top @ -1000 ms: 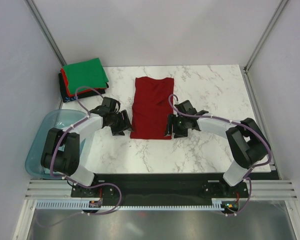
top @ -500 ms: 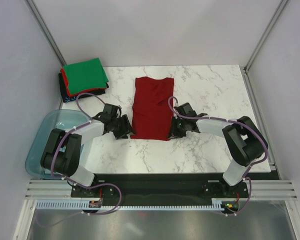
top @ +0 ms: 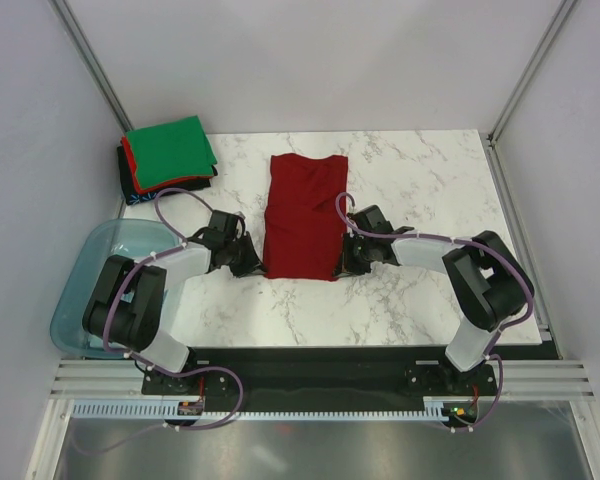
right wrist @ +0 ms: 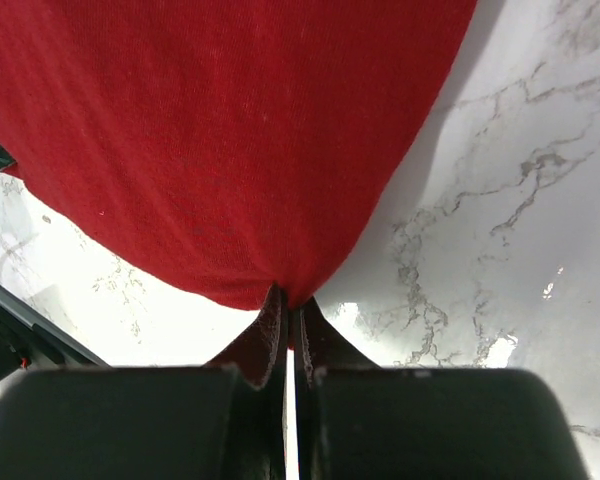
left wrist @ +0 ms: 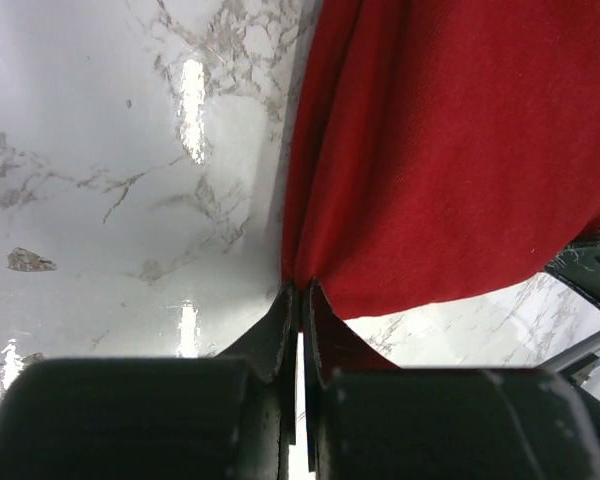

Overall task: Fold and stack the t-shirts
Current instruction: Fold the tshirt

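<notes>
A dark red t-shirt [top: 303, 213] lies folded into a long strip in the middle of the marble table [top: 420, 180]. My left gripper [top: 254, 262] is shut on its near left corner, the cloth [left wrist: 430, 150] pinched between the fingertips [left wrist: 301, 295]. At the near right corner my right gripper [top: 346, 260] is shut on the hem, where the red cloth [right wrist: 230, 140] bunches into the closed tips [right wrist: 289, 302]. A stack of folded t-shirts [top: 168, 155], bright green on top with red and black below, sits at the far left corner.
A translucent teal tub [top: 90, 290] stands at the near left, partly off the table's edge. Grey walls and metal posts close in the sides and back. The right half of the table shows bare marble [top: 430, 300].
Both grippers moved inward onto the near corners of the dark red t-shirt and closed on the cloth. The near hem now looks slightly drawn in.
</notes>
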Tool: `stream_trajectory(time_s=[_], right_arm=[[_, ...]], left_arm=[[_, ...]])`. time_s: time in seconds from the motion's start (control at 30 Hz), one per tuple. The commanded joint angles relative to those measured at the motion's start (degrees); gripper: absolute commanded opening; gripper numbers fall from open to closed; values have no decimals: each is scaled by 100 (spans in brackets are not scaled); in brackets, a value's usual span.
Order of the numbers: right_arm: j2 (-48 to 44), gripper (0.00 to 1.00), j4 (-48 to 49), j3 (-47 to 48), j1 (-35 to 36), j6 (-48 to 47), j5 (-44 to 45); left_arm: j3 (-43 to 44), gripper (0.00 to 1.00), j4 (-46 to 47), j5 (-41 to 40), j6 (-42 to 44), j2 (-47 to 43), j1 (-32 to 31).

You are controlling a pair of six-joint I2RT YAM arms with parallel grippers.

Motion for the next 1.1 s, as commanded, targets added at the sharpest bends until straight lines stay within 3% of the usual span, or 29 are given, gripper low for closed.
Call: stream_trajectory(time_s=[0.0,0.23,0.4,0.67,0.87,1.07], right_arm=[[98,0,-177,-167,-5,-140,147],[-1184,0,-757,-598,47,26,68],[-2368,0,-1836,-686,346,167,340],[-4041,0,-3244,-563,1014,896,630],[-4403,0,-4228,236,1103,889,1148],[-3832,0,-4564,1098,1103,519,1694]], left_arm=[[-43,2,194,97,-113,-46,-33],[-289,2,-806,-61,-359,-1170,-445],[-377,2,-1765,-60,-614,-2418,-937],[228,2,-3435,-113,-1115,-4246,-1360],[984,2,-4130,-157,-1072,-4248,-1360],[1643,2,-4201,-587,-790,-3616,-1351]])
